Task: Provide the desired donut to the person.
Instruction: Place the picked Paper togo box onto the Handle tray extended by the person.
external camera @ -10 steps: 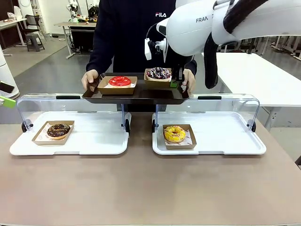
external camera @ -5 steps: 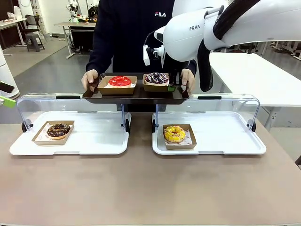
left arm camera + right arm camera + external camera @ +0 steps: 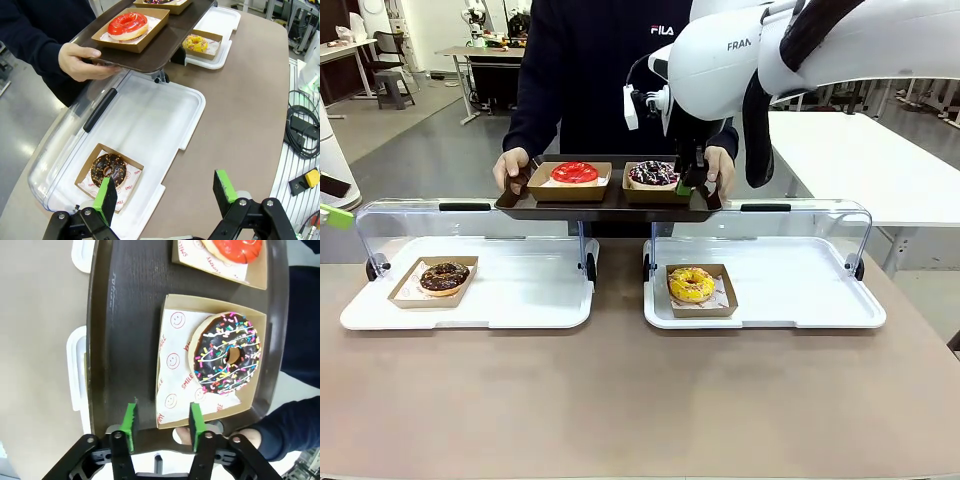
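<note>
The person (image 3: 585, 70) in a black sweatshirt holds a dark tray (image 3: 610, 203) at the far side with both hands. On it sit a red-glazed donut (image 3: 574, 172) and a chocolate sprinkled donut (image 3: 653, 173), each in a brown paper box. My right gripper (image 3: 690, 182) hovers at the sprinkled donut's box, open. In the right wrist view that gripper (image 3: 163, 424) has the box's near edge (image 3: 172, 410) between its spread fingers, with the sprinkled donut (image 3: 225, 359) lying flat on the tray (image 3: 125, 340). My left gripper (image 3: 165, 192) hangs open above the table's left end.
Two white trays with raised clear lids stand on the brown table. The left tray (image 3: 520, 300) holds a chocolate donut (image 3: 444, 276). The right tray (image 3: 800, 290) holds a yellow donut (image 3: 691, 284). The person's hands (image 3: 510, 165) grip the dark tray's ends.
My right gripper has opened and let go of the sprinkled donut's box. The box came down from a slight tilt onto the person's tray. The left arm has not moved.
</note>
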